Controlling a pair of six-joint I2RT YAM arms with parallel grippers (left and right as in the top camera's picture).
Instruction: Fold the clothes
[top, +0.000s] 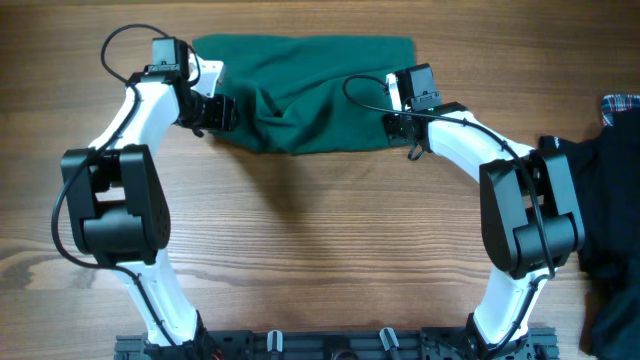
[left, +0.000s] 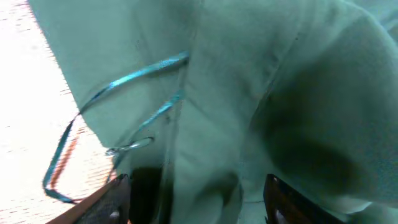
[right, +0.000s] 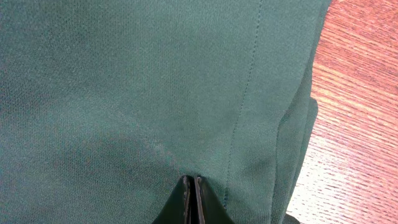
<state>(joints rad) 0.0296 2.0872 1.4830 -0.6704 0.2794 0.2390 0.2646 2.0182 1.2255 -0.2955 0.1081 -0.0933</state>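
The clothes (top: 310, 90) are a dark green garment lying bunched and partly folded at the far middle of the table. At its left edge my left gripper (top: 222, 110) stands open. In the left wrist view a loose fold of the clothes (left: 261, 93) lies between the spread fingers of that gripper (left: 196, 194), and thin cord loops (left: 124, 81) hang off the edge. My right gripper (top: 392, 124) is at the garment's right edge. In the right wrist view it (right: 191, 182) is shut, tips pinching the fabric (right: 124, 81), with a faint crease running to them.
A black garment (top: 610, 200) lies at the right edge of the wooden table (top: 320, 260), with a blue-red plaid cloth (top: 622, 105) just beyond it. Both arm bases stand at the near edge.
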